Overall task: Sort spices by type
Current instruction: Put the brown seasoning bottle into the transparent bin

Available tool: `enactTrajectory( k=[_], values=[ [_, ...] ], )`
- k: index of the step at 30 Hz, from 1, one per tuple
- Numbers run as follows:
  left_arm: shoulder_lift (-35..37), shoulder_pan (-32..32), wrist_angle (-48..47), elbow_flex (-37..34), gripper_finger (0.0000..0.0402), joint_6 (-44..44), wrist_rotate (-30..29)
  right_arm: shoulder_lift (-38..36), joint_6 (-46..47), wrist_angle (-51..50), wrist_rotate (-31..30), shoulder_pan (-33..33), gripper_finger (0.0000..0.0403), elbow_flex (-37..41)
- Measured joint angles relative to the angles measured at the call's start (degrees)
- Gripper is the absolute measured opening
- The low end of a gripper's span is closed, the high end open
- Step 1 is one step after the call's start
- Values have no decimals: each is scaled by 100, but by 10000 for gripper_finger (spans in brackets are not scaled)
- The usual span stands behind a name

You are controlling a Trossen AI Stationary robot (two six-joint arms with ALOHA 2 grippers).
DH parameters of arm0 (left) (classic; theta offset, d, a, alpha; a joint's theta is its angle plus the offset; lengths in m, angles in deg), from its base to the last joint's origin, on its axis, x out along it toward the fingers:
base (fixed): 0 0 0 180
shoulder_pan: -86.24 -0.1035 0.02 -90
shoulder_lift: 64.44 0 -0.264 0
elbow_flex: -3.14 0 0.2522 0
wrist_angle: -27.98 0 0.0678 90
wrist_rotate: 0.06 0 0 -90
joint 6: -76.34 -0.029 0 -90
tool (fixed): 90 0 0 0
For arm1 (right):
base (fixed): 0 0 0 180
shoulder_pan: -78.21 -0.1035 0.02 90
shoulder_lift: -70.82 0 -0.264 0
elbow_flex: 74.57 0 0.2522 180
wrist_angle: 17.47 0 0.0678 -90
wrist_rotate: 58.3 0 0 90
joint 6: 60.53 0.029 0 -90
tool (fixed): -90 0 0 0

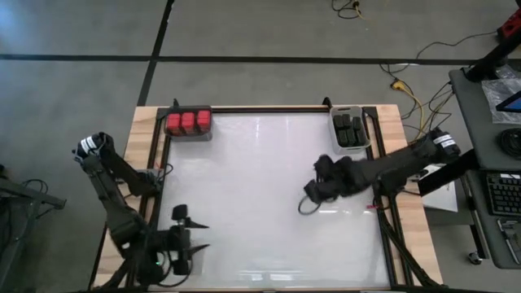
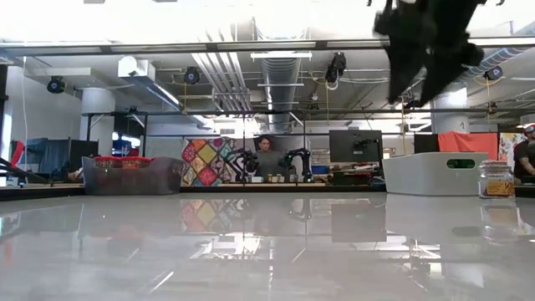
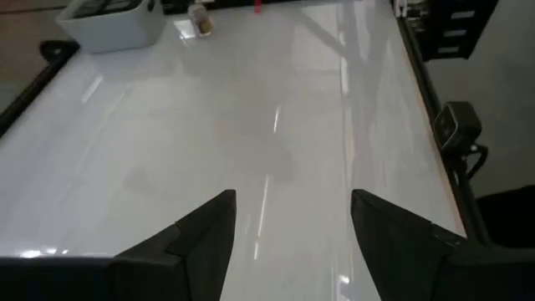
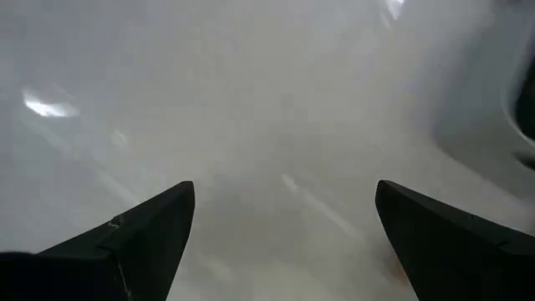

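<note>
Three red blocky spices (image 1: 187, 122) sit in a grey bin (image 1: 189, 135) at the table's far left corner. Several black blocky spices (image 1: 350, 131) lie in a white bin (image 1: 334, 124) at the far right corner. One round jar with tan contents (image 2: 496, 178) stands on the table right of the white bin (image 2: 435, 173); it also shows in the left wrist view (image 3: 199, 21). My right gripper (image 1: 309, 198) (image 4: 284, 191) hangs open above the bare table, right of centre. My left gripper (image 1: 203, 236) (image 3: 292, 198) is open near the near left corner.
The white glossy table (image 1: 260, 171) has a black frame along its right edge (image 1: 389, 228). A small red thing (image 3: 257, 7) lies near the far right side. Beyond the far edge the room shows desks, monitors and a seated person (image 2: 266, 157).
</note>
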Motion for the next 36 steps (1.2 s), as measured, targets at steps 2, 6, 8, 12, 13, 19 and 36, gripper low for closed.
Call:
enactTrajectory(
  k=[2,6,8,12,13,19,36],
  values=[
    [-75,-206,481,-112,220,-392,133,-26,-42,-344,512,380,364,81],
    [-382,-831,1295,-348,214,-1107,577,-53,-621,-421,1686,1197,364,395],
    [-601,-1165,1585,-358,207,-1547,776,-63,-773,-484,1930,1632,364,574],
    [-1012,-1656,2449,-343,194,-2548,1026,-281,-865,-538,2257,2300,364,916],
    [-1091,-1725,2770,-338,191,-2784,1107,-338,-957,-564,2358,2419,364,1009],
    [-1523,-1824,4032,-331,182,-3647,1526,-465,-2336,-664,2640,2709,364,1289],
    [-2079,-1988,4823,-329,182,-3175,1346,397,-6531,-1270,2620,2831,364,1613]
  ],
)
